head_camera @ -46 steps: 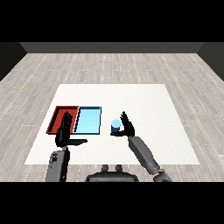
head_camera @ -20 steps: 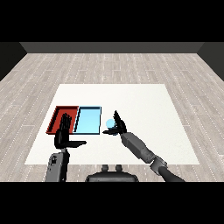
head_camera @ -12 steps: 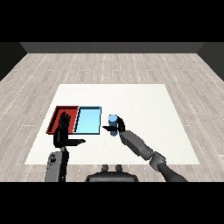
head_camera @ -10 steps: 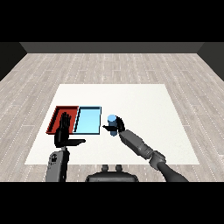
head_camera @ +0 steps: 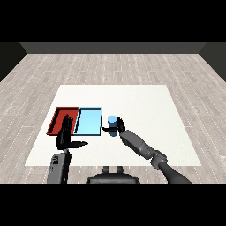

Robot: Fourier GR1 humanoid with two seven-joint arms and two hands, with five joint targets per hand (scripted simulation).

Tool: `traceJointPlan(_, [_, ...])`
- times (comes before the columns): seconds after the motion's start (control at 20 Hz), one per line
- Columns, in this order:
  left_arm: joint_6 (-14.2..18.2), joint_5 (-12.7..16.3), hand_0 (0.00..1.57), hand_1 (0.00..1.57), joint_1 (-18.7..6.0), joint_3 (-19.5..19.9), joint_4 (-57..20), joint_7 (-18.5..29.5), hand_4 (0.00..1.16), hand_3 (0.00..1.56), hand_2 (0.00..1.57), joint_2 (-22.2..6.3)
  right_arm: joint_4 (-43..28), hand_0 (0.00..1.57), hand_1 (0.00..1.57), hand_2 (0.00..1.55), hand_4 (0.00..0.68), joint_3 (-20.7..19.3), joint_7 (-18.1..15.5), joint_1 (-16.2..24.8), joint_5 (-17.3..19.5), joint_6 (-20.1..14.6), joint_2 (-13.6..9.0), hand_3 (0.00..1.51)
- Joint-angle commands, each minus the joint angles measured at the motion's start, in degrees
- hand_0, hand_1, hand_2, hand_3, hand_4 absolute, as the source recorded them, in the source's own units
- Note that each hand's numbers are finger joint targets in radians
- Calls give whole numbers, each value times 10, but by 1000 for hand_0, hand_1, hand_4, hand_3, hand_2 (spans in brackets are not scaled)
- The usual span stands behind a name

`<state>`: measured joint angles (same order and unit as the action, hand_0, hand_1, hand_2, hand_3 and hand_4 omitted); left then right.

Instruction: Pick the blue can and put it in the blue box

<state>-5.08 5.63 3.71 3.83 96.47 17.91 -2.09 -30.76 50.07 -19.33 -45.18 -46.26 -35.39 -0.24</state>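
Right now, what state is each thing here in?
Can: upright, held by the right hand, just right of the blue tray.
Right hand: curled round the can.
Left hand: open, fingers straight, holding nothing.
Blue tray: nothing in it.
Red tray: nothing visible in it, partly hidden by the left hand.

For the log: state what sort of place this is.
Probably a bare test room for tabletop sorting: a white square table on a grey wood-plank floor, with a red tray and light blue tray side by side.
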Motion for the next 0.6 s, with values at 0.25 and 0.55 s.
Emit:
traceJointPlan(0.25, [18, -15, 0, 0, -50, -28, 23, -83, 0, 0, 0, 3, -175, 1529, 1529, 1478, 567, -7, 49, -4, 80, -16, -82, 1408])
traceJointPlan(0.55, [23, -51, 0, 0, -55, -89, 34, -105, 0, 0, 0, 18, -367, 1526, 1526, 1484, 584, -12, 83, 60, 116, -45, -196, 1416])
